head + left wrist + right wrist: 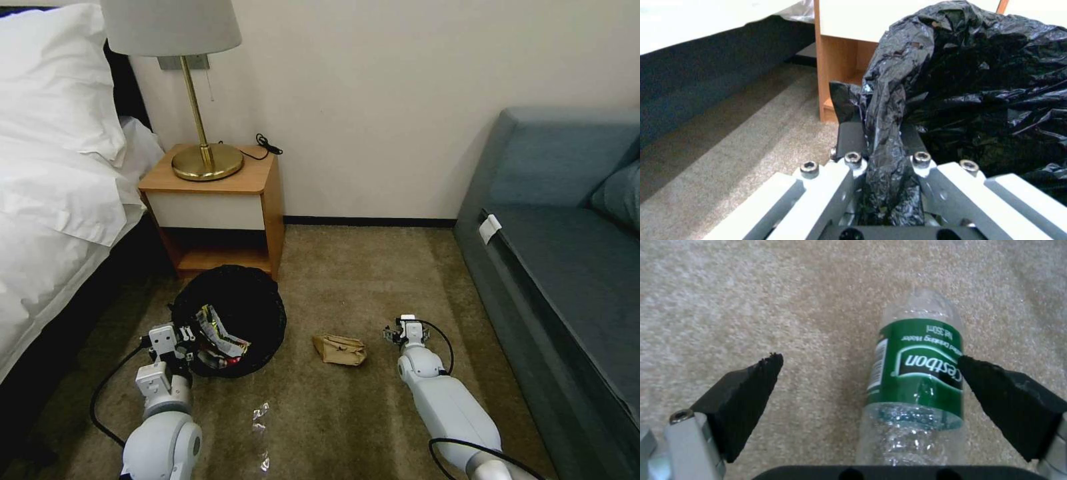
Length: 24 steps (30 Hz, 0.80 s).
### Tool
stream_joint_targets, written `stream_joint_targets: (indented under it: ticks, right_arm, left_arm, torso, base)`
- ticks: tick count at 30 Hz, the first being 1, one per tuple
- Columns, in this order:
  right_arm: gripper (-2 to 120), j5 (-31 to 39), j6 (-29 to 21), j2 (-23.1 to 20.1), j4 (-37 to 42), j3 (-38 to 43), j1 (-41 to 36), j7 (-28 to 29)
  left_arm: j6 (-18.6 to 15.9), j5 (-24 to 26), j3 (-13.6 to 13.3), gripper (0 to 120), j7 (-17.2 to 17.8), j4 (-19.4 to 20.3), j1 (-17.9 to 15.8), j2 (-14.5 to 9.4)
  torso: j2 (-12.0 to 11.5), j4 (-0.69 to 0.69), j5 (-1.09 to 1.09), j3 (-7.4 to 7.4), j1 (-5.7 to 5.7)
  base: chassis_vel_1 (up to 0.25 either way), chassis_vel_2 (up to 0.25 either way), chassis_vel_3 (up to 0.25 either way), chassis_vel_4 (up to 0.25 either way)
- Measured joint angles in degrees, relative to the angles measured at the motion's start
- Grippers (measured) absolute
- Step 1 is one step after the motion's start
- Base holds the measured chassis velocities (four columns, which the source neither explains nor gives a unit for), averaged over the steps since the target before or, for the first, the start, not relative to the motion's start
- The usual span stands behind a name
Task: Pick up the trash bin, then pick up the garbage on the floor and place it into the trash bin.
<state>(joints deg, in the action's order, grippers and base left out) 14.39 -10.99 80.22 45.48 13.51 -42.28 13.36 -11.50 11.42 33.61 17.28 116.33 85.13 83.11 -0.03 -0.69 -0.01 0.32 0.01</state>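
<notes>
The trash bin (247,300), lined with a crinkled black bag (978,83), is off to my left in front of the nightstand. My left gripper (187,345) (882,131) is shut on its bag-covered rim. Crumpled wrappers (219,340) lie inside the bin. A crumpled brown paper bag (340,349) lies on the carpet between my arms. My right gripper (399,329) (868,357) is low over the floor and open. The clear bottle with a green label (916,380) lies between its fingers, close to one pad (996,390) and apart from the other.
A wooden nightstand (213,200) with a brass lamp (203,157) stands behind the bin. The bed (53,200) runs along the left, a blue sofa (567,253) along the right. Small clear scraps (260,415) lie on the carpet (347,413) near me.
</notes>
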Motion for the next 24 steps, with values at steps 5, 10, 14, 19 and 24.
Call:
stream_joint_targets:
  ticks: [5, 10, 14, 19, 24]
  right_arm:
    - [100, -0.34, 0.36, -0.13, -1.63, 1.27, 0.34, -0.96]
    - [100, -0.53, 0.51, -0.30, -2.54, 2.53, 0.20, -2.42]
    - [100, -0.70, 0.81, -0.20, -2.86, 2.91, 0.02, -2.94]
    - [100, -0.98, 1.09, -0.05, -3.49, 3.33, 0.01, -3.63]
    - [100, -1.27, 1.52, 0.02, -4.39, 3.67, -0.03, -4.55]
  left_arm:
    - [0.00, 0.03, -0.07, 4, 0.02, 0.13, 0.11, -0.03]
    - [0.00, -0.06, -0.34, 4, 0.01, 0.43, 0.25, 0.00]
    - [-0.03, -0.19, -0.39, 4, 0.02, 0.78, 0.43, 0.00]
    - [-0.03, -0.26, -0.40, 4, 0.02, 1.09, 0.75, 0.00]
    - [-0.04, -0.30, -0.32, 4, 0.02, 1.40, 1.14, -0.04]
  torso:
    - [0.00, 0.00, 0.00, 0.00, 0.00]
    - [0.00, 0.00, 0.00, 0.00, 0.00]
    - [0.00, 0.00, 0.00, 0.00, 0.00]
    - [0.00, 0.00, 0.00, 0.00, 0.00]
    - [0.00, 0.00, 0.00, 0.00, 0.00]
  base:
    - [0.000, 0.000, 0.000, 0.000]
    - [0.000, 0.000, 0.000, 0.000]
    - [0.000, 0.000, 0.000, 0.000]
    - [0.000, 0.000, 0.000, 0.000]
    - [0.000, 0.000, 0.000, 0.000]
